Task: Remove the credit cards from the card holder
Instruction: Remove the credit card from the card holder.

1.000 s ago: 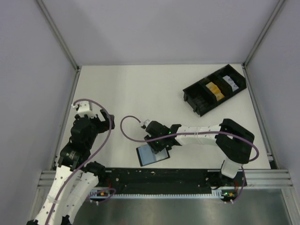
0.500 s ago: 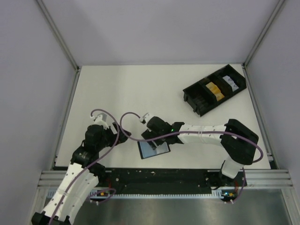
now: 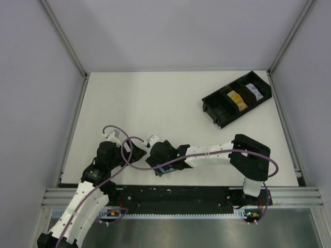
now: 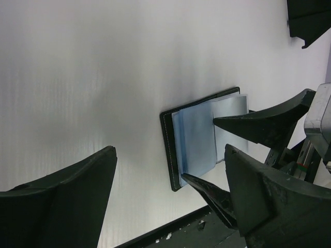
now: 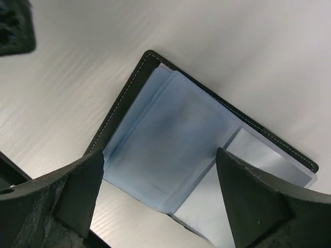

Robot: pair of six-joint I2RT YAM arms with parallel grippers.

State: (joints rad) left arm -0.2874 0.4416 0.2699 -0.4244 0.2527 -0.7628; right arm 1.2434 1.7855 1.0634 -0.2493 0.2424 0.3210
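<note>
While under right hand (image 4: 199, 148), card holder (image 4: 192, 132) half-hidden

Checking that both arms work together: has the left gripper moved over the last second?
Yes. The left gripper has swung right, away from the table's left rail and toward the card holder.

The card holder (image 5: 155, 155) lies on the table (image 3: 155, 103) near the front, tray (image 3: 218, 109) behind right.
</note>
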